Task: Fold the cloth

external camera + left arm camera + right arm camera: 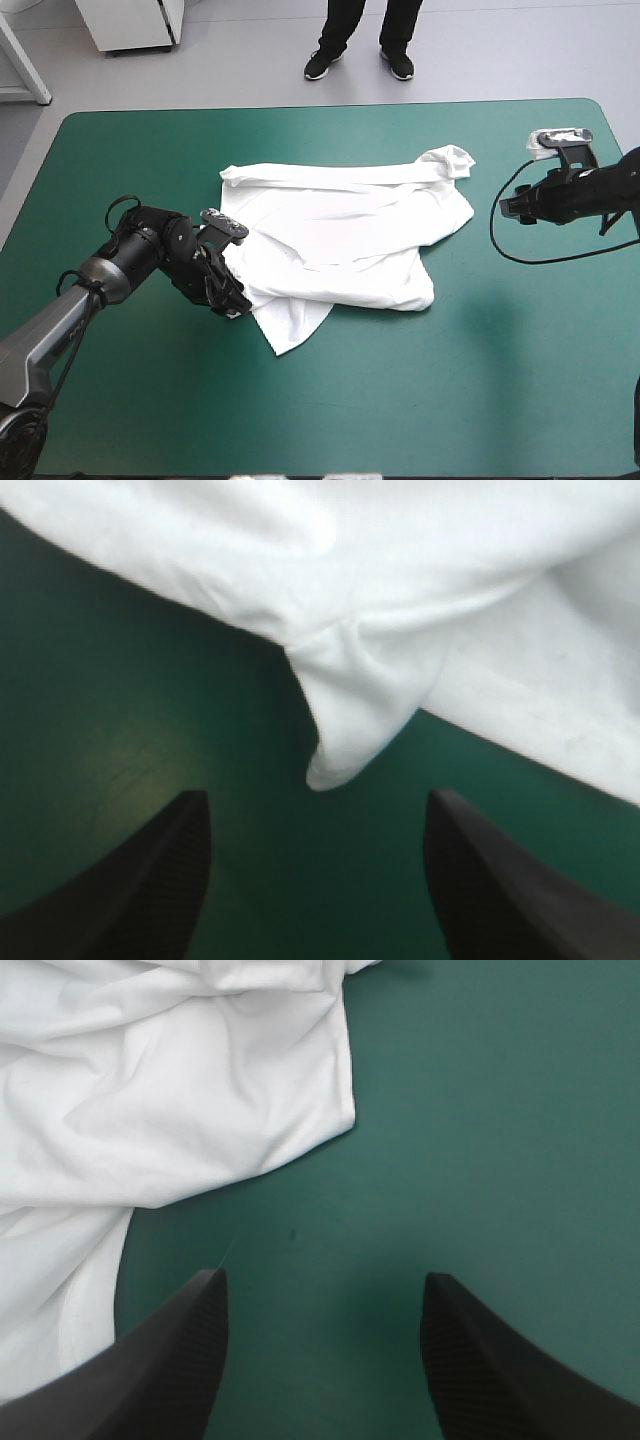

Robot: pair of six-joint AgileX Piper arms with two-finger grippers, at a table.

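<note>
While the left black fin-fingered tool (232, 300) sits released at the near-left edge of the white short-sleeved T-shirt (345, 235), spread mid teal-green counter (150, 400), only a fold tip (338, 750) lies just ahead of its fingers (165, 880): closing could pinch one layer & drag the shirt askew. Right black tool (510, 208), released, hovers well apart from the shirt; that side may bunch w/o a hold.

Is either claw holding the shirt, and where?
Nothing is held. The left gripper is open before a fold of the T-shirt; the right gripper is open, clear of it.
</note>
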